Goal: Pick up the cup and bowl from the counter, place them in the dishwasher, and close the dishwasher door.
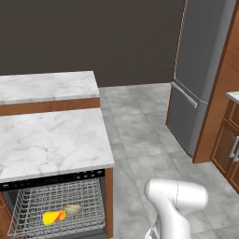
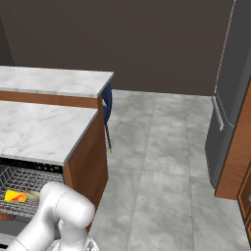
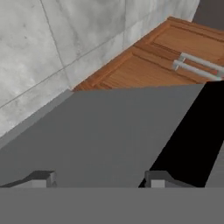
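Cup (image 1: 54, 217) on its side in dishwasher (image 1: 56, 205) rack, bowl (image 1: 72, 210) touching; end effector (image 3: 98, 178) released.

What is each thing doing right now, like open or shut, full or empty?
Cup: lying on its side in the rack.
Bowl: tipped in the rack, beside the cup.
Rack: pulled out, holding both.
Dishwasher: open.
Dishwasher door: down, not closed.
Fridge: shut.
Tool: open, holding nothing.

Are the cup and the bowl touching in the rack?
Touching, it seems: in the left base view the cup lies against the bowl with no gap.
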Controlling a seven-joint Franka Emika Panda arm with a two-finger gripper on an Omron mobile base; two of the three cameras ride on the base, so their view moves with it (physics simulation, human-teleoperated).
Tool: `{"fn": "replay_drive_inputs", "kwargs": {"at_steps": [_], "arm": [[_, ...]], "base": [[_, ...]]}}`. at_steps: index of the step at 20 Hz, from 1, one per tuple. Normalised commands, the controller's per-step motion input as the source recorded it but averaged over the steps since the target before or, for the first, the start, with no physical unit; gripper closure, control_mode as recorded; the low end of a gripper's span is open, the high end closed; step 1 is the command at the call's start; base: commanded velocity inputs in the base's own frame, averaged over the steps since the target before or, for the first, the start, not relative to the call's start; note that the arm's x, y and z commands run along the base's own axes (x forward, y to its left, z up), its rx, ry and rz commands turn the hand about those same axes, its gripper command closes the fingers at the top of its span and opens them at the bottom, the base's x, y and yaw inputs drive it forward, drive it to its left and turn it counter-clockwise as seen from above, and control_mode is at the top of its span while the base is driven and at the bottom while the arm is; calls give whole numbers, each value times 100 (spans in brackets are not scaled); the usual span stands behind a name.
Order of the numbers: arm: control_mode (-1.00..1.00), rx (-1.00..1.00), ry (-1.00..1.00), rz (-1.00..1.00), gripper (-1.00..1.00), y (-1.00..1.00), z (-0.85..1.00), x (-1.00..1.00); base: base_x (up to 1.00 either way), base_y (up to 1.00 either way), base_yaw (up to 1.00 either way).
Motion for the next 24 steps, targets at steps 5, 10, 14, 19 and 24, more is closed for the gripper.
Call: {"fn": "replay_drive_inputs", "kwargs": {"at_steps": [5,10,14,19,24], "arm": [[-100,-6,-29,22,-100,-36,-43,49],[-100,-1,-26,24,-100,-47,-38,67],[-100,10,-23,25,-100,-63,-30,87],[-100,26,-17,26,-100,-73,-8,100],[-100,45,-14,25,-100,-90,0,100]], "base": [[0,0,0],[0,0,0],[0,0,0],[0,0,0],[0,0,0]]}}
